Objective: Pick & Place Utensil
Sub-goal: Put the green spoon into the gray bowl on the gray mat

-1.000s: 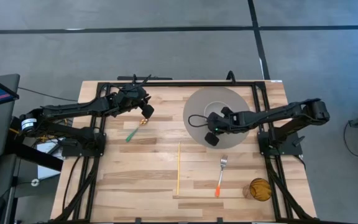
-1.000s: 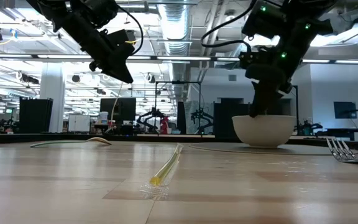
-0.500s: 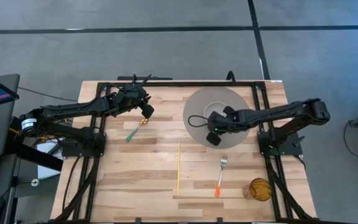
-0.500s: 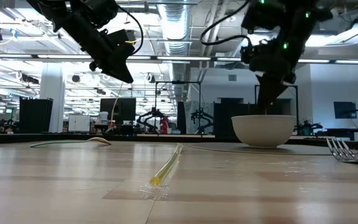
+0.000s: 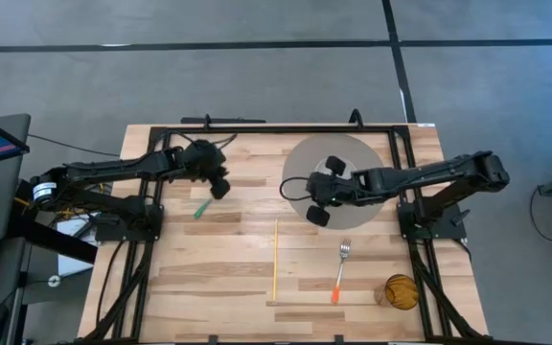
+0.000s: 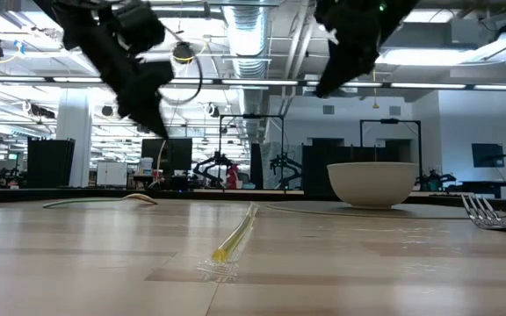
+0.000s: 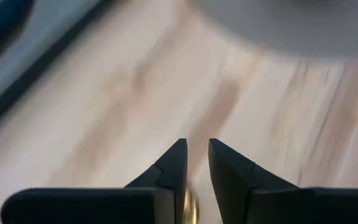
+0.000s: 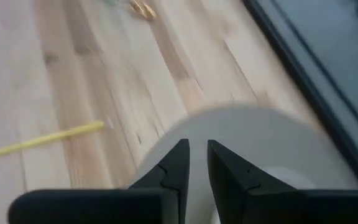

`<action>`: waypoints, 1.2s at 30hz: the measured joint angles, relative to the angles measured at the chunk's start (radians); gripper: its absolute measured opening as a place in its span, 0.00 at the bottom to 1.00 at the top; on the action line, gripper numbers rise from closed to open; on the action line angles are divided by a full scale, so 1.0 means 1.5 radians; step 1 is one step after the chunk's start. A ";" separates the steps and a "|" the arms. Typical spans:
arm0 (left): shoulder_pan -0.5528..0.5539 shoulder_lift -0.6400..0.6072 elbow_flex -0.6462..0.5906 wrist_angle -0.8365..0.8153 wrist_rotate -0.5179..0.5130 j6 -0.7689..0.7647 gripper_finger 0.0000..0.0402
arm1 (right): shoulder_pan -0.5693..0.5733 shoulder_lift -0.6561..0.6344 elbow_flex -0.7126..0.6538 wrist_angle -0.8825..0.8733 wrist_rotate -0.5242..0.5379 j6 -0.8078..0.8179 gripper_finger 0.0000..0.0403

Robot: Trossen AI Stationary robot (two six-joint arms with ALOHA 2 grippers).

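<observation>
A spoon with a green handle (image 5: 199, 209) lies flat on the wooden table; its gold bowl end (image 8: 141, 9) shows in the right wrist view. My left gripper (image 5: 216, 182) hovers slightly open just over that gold end, above the table in the low view (image 6: 155, 123). A fork with an orange handle (image 5: 339, 270) lies toward the near right. The pale round bowl (image 5: 345, 153) stands on the far right part of the table. My right gripper (image 5: 316, 203) is slightly open and raised over the bowl's left rim (image 6: 336, 75); it touches nothing.
A thin yellow stick (image 5: 275, 259) lies lengthwise mid-table, also seen in the low view (image 6: 235, 235). An amber cup (image 5: 401, 291) stands at the near right corner. A black frame (image 5: 276, 127) runs along the far edge. Bare wood lies on the near left.
My right gripper has risen out of the bowl and moved toward the table's left, turning as it went. My left gripper has shifted toward the near edge and slightly down, so that it stands over the spoon's gold end. The utensils and the bowl have stayed in place.
</observation>
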 joint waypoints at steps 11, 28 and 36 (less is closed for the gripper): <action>0.000 0.000 -0.047 -0.150 0.052 -0.033 0.17 | -0.004 -0.068 -0.002 0.023 -0.001 -0.135 0.13; 0.000 0.000 -0.108 -0.147 0.109 -0.241 0.17 | -0.104 -0.019 -0.003 0.033 -0.003 -0.137 0.13; -0.008 0.000 -0.157 -0.125 0.097 -0.278 0.17 | -0.102 -0.010 -0.003 0.045 -0.003 -0.139 0.13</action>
